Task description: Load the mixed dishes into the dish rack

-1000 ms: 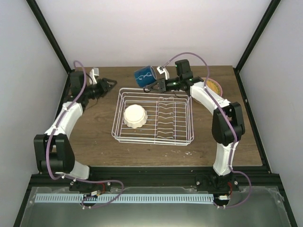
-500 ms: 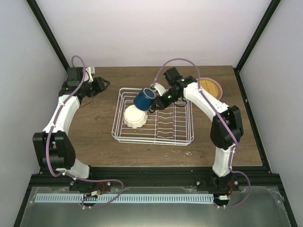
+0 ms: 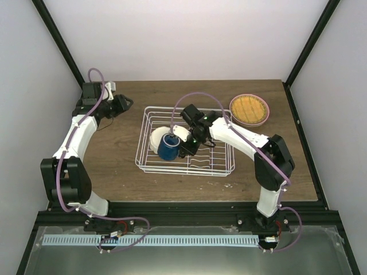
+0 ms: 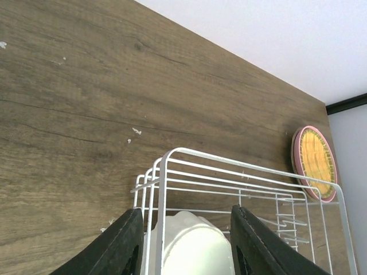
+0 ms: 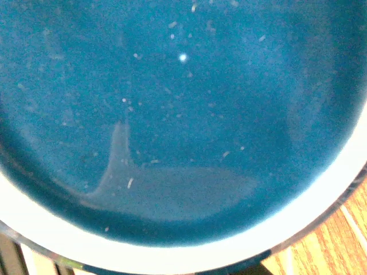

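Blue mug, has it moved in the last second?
Yes, the blue mug went from beyond the far rim of the dish rack down into it, beside the bowl.

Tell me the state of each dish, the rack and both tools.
Right tool: shut on blue mug.
Left tool: open, empty.
Blue mug: inside dish rack.
Cream bowl: in dish rack, beside blue mug.
Plates: stacked on table, outside dish rack.
Dish rack: two dishes loaded.

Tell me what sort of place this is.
Probably a robot test cell, not a kitchen: robot arms bolted at the near edge of a wooden table, bare white walls framed by black posts, and a dish rack.
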`<control>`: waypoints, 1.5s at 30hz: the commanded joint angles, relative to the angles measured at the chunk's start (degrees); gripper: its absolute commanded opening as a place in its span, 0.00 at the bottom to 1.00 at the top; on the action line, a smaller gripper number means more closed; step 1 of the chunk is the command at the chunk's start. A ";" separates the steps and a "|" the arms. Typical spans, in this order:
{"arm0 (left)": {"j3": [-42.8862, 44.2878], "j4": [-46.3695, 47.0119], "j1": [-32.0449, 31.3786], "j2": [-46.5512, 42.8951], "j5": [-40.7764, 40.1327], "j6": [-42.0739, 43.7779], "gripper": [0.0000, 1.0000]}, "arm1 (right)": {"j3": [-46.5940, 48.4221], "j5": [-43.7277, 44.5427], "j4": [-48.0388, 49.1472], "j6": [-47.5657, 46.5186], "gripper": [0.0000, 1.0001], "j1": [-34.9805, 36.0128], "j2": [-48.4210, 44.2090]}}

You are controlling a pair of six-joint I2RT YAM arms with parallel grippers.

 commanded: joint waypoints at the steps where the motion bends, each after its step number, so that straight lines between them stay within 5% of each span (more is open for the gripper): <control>1: -1.89 0.93 0.24 -0.40 0.50 1.20 0.43 | -0.89 3.60 6.53 -3.90 0.01 1.16 -1.95; 38: -4.09 -1.64 1.05 -1.84 0.84 3.43 0.42 | 1.63 15.94 9.88 -10.00 0.02 11.37 8.47; 42: -3.98 -1.63 1.05 -1.58 0.96 3.38 0.41 | 3.29 16.21 9.40 -9.21 0.09 11.54 9.56; 45: -3.76 -1.62 1.12 -1.33 1.08 3.34 0.41 | 3.12 16.46 9.45 -8.70 0.26 11.71 9.15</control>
